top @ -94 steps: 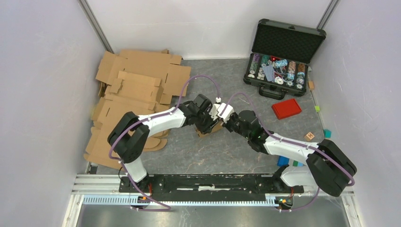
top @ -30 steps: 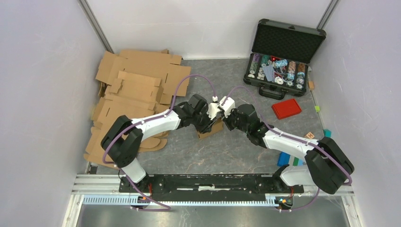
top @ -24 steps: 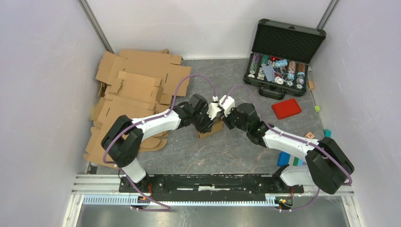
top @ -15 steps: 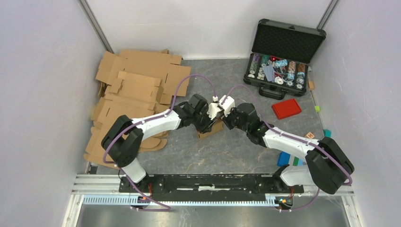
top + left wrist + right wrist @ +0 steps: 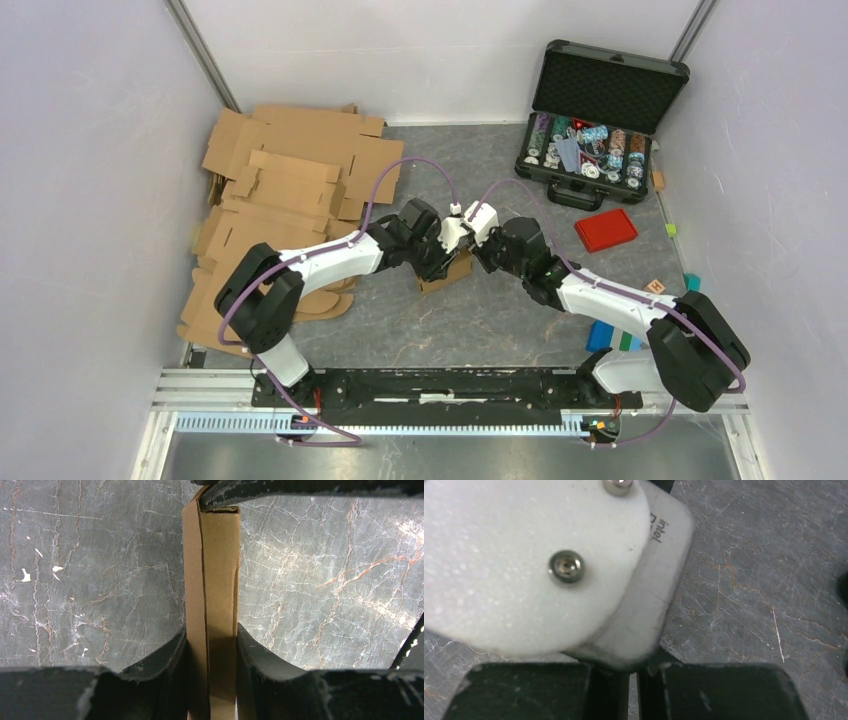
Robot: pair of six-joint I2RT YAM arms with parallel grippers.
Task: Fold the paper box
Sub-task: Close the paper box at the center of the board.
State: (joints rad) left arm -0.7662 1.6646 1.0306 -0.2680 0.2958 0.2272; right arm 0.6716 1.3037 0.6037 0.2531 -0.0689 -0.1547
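The paper box [image 5: 447, 273] is a small brown cardboard piece at the middle of the table. In the left wrist view the paper box [image 5: 212, 580] runs as a narrow folded strip away from the camera. My left gripper [image 5: 211, 630] is shut on its near end, and from above the left gripper [image 5: 440, 262] sits right over it. My right gripper [image 5: 470, 258] faces it from the right, and a black finger [image 5: 300, 487] lies across the box's far end. In the right wrist view the right gripper [image 5: 633, 680] shows a thin slit between its jaws. Its tips are hidden behind the left wrist's white camera mount [image 5: 524, 555].
A pile of larger cardboard sheets [image 5: 280, 190] covers the back left. An open black case [image 5: 595, 130] of chips stands at the back right, with a red lid [image 5: 606, 229] in front of it. Small blocks [image 5: 655, 287] lie near the right wall.
Since three seconds ago both wrists have shifted a little away from the bases with the box between them. Over the last second nothing visibly moves.
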